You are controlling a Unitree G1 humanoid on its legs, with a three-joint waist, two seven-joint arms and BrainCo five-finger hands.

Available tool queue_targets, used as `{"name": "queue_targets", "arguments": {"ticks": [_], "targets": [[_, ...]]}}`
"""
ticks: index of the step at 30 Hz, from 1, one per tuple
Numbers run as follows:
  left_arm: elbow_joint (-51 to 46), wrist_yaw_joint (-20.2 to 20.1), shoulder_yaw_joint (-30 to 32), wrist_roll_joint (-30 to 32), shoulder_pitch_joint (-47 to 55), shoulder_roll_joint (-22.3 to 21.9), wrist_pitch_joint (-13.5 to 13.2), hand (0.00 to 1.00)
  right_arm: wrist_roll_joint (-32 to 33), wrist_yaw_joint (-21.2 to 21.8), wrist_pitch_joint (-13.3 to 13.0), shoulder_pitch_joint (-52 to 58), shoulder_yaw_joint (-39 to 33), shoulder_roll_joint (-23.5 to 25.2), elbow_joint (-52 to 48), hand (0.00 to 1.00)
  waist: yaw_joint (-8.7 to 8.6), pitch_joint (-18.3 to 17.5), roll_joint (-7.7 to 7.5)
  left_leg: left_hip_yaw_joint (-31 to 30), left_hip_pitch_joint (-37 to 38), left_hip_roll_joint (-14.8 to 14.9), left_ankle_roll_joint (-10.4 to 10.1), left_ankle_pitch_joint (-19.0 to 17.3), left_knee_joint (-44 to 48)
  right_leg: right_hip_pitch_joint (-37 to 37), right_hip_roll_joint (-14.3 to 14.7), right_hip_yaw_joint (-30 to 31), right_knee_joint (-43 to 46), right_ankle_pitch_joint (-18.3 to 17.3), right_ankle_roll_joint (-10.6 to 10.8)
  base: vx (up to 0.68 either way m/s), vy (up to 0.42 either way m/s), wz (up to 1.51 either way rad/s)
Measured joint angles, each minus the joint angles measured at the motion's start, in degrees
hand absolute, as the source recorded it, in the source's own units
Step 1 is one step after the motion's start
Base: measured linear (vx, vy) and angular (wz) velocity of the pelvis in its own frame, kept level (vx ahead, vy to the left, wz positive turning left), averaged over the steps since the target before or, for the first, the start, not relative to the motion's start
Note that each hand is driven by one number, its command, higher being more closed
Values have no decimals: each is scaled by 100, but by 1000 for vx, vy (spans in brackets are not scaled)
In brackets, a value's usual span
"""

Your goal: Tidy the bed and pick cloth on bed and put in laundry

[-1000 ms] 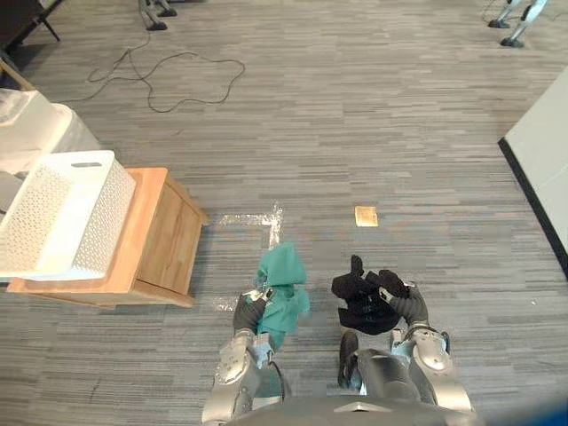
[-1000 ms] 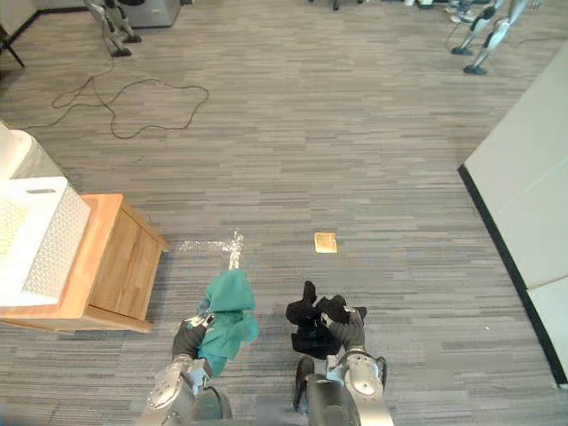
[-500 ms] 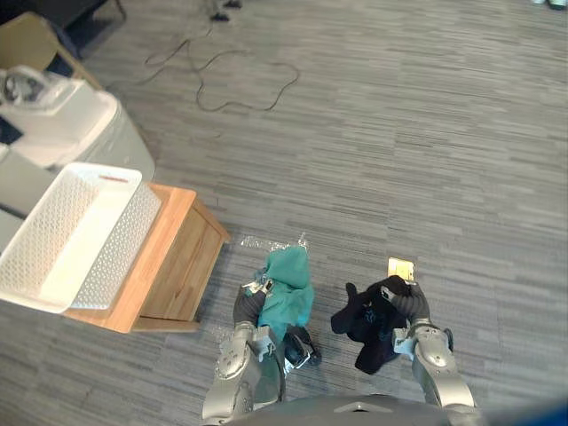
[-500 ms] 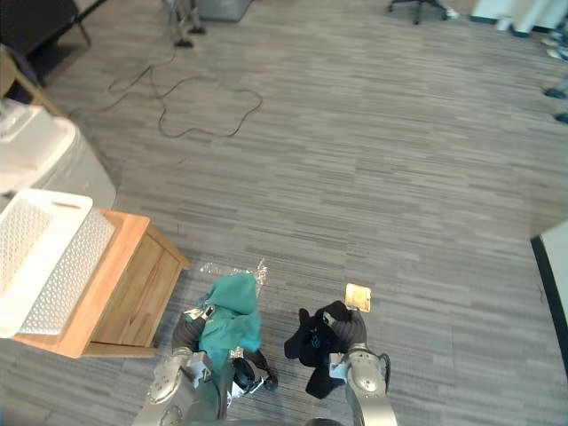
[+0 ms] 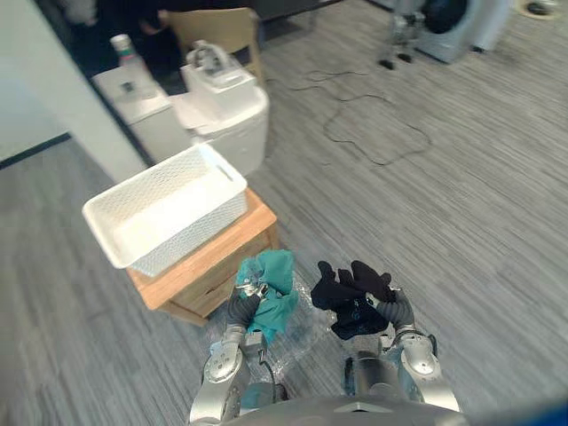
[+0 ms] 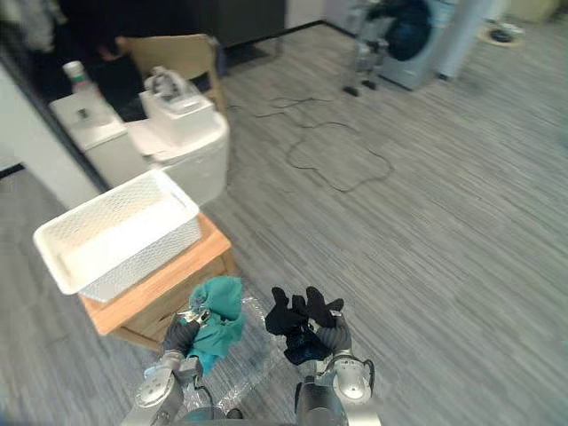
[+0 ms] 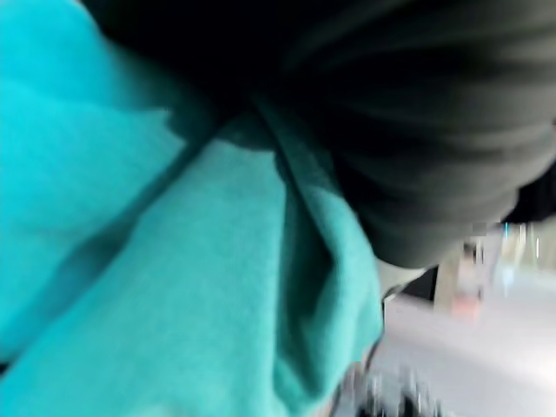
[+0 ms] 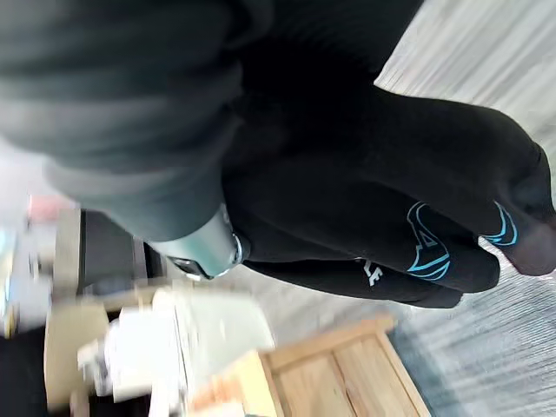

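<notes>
Softness first: both cloths light, floppy, non-slippery; mid-bunch hold suits, though loose ends dangle and could snag on rim. Left hand (image 5: 243, 303) clamped on crumpled teal fabric cloth (image 5: 275, 282), tail hanging below hand. Right hand (image 5: 395, 309) carries bunched black fabric garment (image 5: 344, 288) heaped over it; closure cannot tell. White perforated plastic basket (image 5: 191, 226) on low wooden crate (image 5: 226, 257) now just ahead-left of left hand. Half second back it sat further left: camera swung, cloths unchanged in hands.
</notes>
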Motion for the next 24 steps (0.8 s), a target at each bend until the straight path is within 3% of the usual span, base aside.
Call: {"name": "queue_targets", "arguments": {"ticks": [2, 4, 5, 6, 7, 8, 9, 12, 14, 15, 16, 19, 23, 24], "targets": [[109, -7, -74, 13, 65, -258, 1, 100, 0, -2, 28, -97, -13, -263, -30, 100, 204, -66, 516, -7, -59, 446, -194, 66, 70, 397, 224, -507, -422, -25, -176, 300, -323, 93], [110, -15, -90, 26, 1, -344, -4, 100, -1, -3, 30, -133, -23, -275, -27, 100, 183, -55, 585, 175, -247, 588, -309, 77, 488, 712, 238, -811, -705, -100, -255, 177, -203, 105], [106, -8, -52, 21, -61, -438, -29, 100, -3, -2, 31, -116, 6, -268, -29, 100, 214, 11, 513, 942, -598, 846, -488, 34, 1372, 1103, 193, -1118, -1006, -73, -331, 110, -130, 95], [106, -6, -46, 18, -60, -449, -35, 100, -3, -4, 30, -119, 15, -269, -30, 100, 235, 20, 497, 1180, -654, 923, -494, 23, 1524, 1177, 185, -1176, -1050, -69, -339, 143, -132, 75], [108, -4, -49, 2, -36, -467, -38, 100, -3, -25, 29, -147, 33, -273, -33, 100, 311, 51, 440, 2065, -723, 1205, -345, -60, 1902, 1392, 132, -1352, -1160, -69, -389, 171, -33, 56], [108, -3, -49, 2, -24, -494, -37, 100, -3, -87, 27, -212, 17, -281, -35, 100, 269, 68, 396, 2780, -783, 1355, -188, -114, 1859, 1575, 20, -1545, -1220, -84, -411, 206, -13, 60], [102, -3, -48, 2, -27, -505, -38, 100, -2, -107, 27, -248, 5, -282, -34, 100, 273, 70, 392, 2927, -844, 1371, -181, -117, 1751, 1600, -23, -1595, -1252, -84, -410, 193, 79, 52], [96, -6, -35, 2, -13, -510, -36, 100, -1, -106, 29, -325, -27, -280, -72, 100, 281, 80, 377, 3039, -1083, 1386, -179, 89, 1068, 1640, -277, -1789, -1321, -64, -339, 143, 181, 33], [87, -9, 98, 2, 54, -590, -27, 100, -2, -100, 34, -269, -47, -282, -151, 100, 248, 75, 382, 3035, -1072, 1285, -148, 883, 545, 1806, -631, -1943, -1363, -73, 16, 197, 306, 46], [79, -3, 129, 0, 72, -625, -26, 100, -3, -97, 38, -288, -49, -300, -151, 100, 231, 108, 310, 3041, -1040, 1152, -78, 917, 529, 1822, -748, -1983, -1366, -13, 130, 178, 330, 40], [-47, 10, 256, -4, 82, -613, -28, 100, -3, -74, 38, -294, -17, -248, -168, 100, 192, 181, 201, 3005, -1089, 1025, 42, 879, 619, 1806, -842, -2009, -1426, 92, 258, 107, 248, 24], [-150, 33, 502, -16, 95, -453, -28, 100, -4, 24, 35, -334, 42, -136, -328, 100, 212, 229, 91, 2927, -1247, 979, 320, 685, 946, 1964, -907, -2030, -1641, 420, 537, 96, 239, 25], [-465, -46, 552, -11, 378, -388, -41, 100, -4, 60, -8, -349, 45, -51, -479, 100, 215, 215, 33, 2995, -1231, 930, 141, 341, 882, 1938, -948, -2038, -1720, 442, 620, -11, 93, -12], [-479, -123, 552, -5, 373, -320, -39, 100, -9, 78, -8, -346, 56, 12, -475, 100, 227, 232, -112, 3083, -1222, 789, 38, 222, 854, 1863, -1116, -2082, -1640, 251, 571, -70, 50, -21]]}}
